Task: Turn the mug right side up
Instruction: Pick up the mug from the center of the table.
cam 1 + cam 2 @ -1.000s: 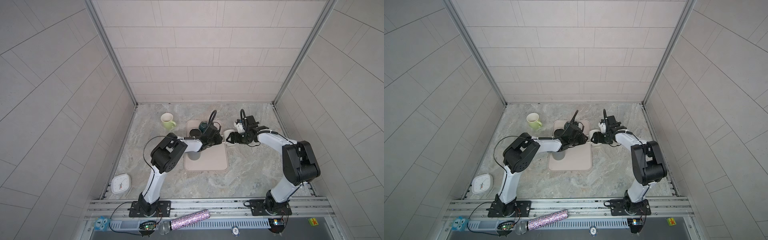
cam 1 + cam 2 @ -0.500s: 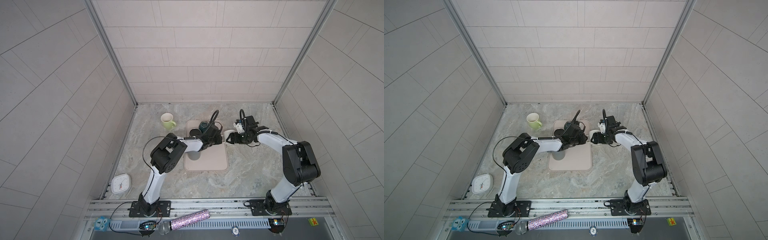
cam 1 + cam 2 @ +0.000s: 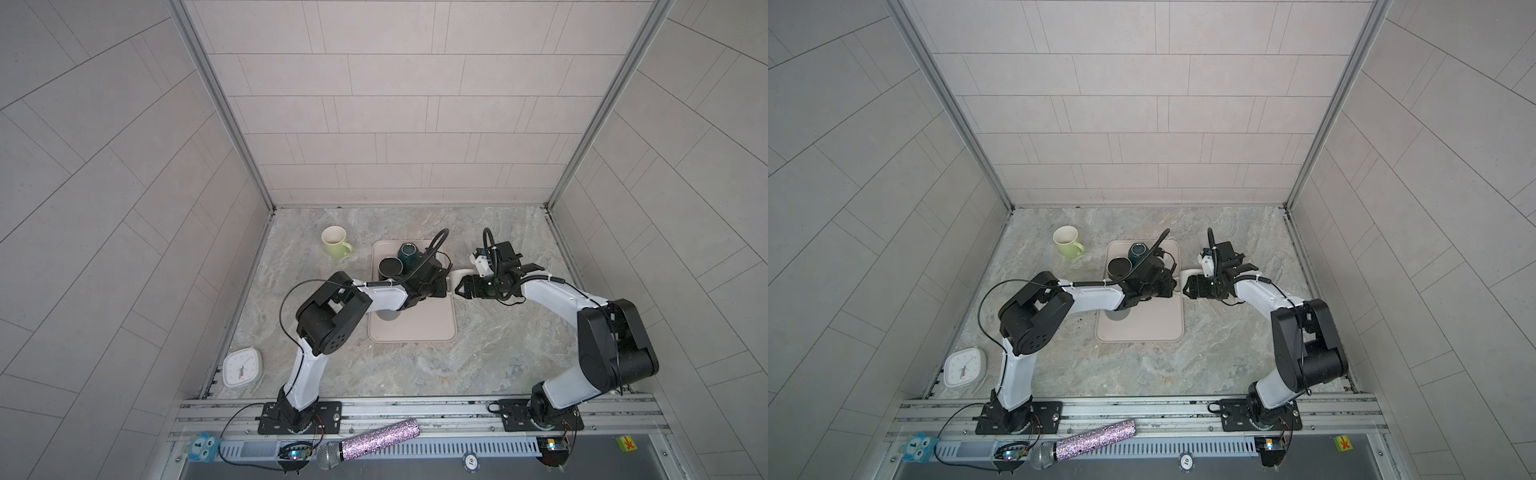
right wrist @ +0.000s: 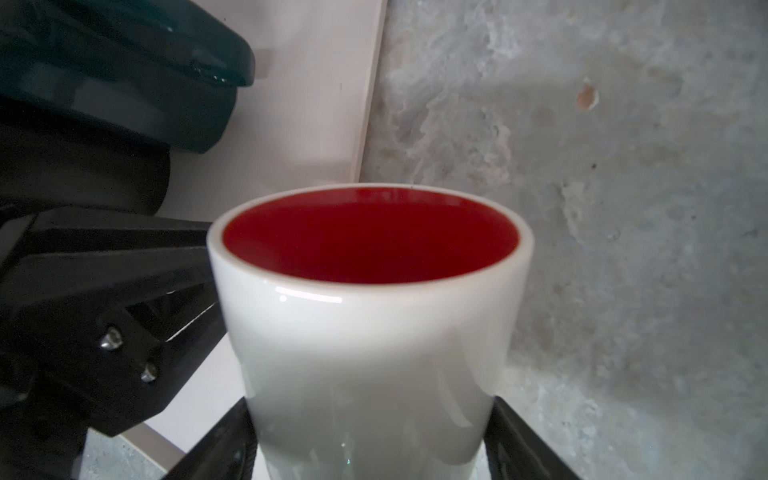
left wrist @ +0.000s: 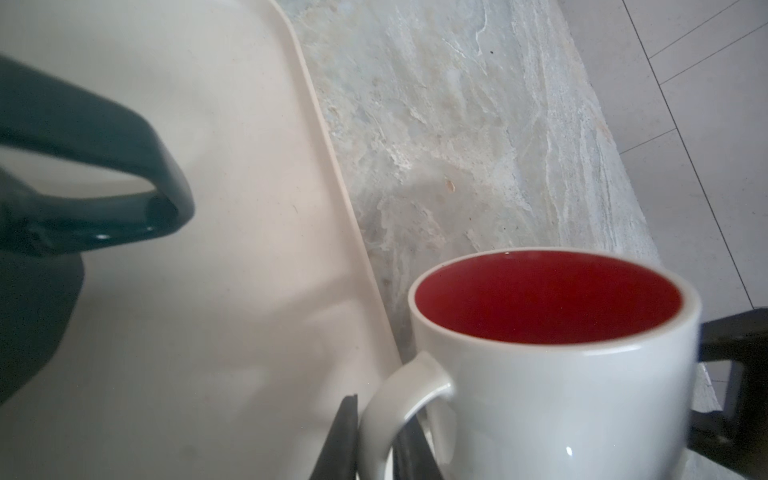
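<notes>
Grey tiled walls close in a marbled stone tabletop [image 3: 498, 345] with a beige tray [image 3: 415, 328] near its middle. At the tray's two o'clock edge the mug [image 3: 460, 275] sits caught between both tools: the left gripper [image 5: 376, 442] reaches it from nine o'clock and the right gripper [image 4: 368, 440] from three o'clock. The left gripper's thin black fingers [image 5: 343, 432] are pressed nearly together, pinching the mug's handle between them. The right gripper's fingers [image 4: 224, 440] stand wide, one against each side of the mug's round body. The mug is glossy white outside and deep red inside, with a thick pale rim and a looped white handle. Both wrist views look across its open mouth, while in both top views only its white outside shows, so I cannot tell from above how far it is tipped or whether it rests on the stone. On the tray's twelve o'clock end stand a dark green mug [image 3: 409, 253] and a black cup [image 3: 390, 266], at ten o'clock from the white mug. A light green mug [image 3: 334, 245] stands upright off the tray, further toward ten o'clock.
</notes>
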You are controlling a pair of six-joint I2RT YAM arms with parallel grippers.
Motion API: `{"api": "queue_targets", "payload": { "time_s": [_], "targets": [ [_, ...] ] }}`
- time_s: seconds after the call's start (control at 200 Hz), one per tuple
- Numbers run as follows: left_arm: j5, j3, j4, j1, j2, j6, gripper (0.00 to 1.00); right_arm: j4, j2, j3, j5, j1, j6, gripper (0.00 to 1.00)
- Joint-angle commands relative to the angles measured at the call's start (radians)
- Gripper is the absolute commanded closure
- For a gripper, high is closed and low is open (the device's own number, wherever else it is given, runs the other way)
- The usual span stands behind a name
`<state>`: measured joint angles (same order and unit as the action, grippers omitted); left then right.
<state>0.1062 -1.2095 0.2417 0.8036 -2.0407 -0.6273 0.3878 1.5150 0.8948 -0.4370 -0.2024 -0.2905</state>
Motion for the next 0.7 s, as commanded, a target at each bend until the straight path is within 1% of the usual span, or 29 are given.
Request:
{"api": "queue_targets", "payload": {
  "time_s": [0.0, 0.395, 0.525, 0.63, 0.696],
  "targets": [
    [-0.067, 0.015, 0.096, -0.015, 0.070, 0.015, 1.00, 0.071, -0.061, -0.028, 0.037, 0.009, -0.005, 0.18],
    [-0.086, 0.052, 0.169, -0.014, 0.098, 0.025, 1.00, 0.036, -0.199, -0.094, 0.024, 0.028, -0.023, 0.12],
    [-0.117, 0.097, 0.215, -0.008, 0.141, 0.050, 1.00, -0.003, -0.290, -0.123, 0.021, 0.037, -0.047, 0.10],
    [-0.142, 0.122, 0.228, -0.006, 0.186, 0.087, 1.00, -0.053, -0.377, -0.161, 0.048, 0.039, -0.080, 0.09],
    [-0.181, 0.145, 0.230, -0.003, 0.219, 0.120, 1.00, -0.096, -0.436, -0.197, 0.066, 0.039, -0.090, 0.09]
  ]
}}
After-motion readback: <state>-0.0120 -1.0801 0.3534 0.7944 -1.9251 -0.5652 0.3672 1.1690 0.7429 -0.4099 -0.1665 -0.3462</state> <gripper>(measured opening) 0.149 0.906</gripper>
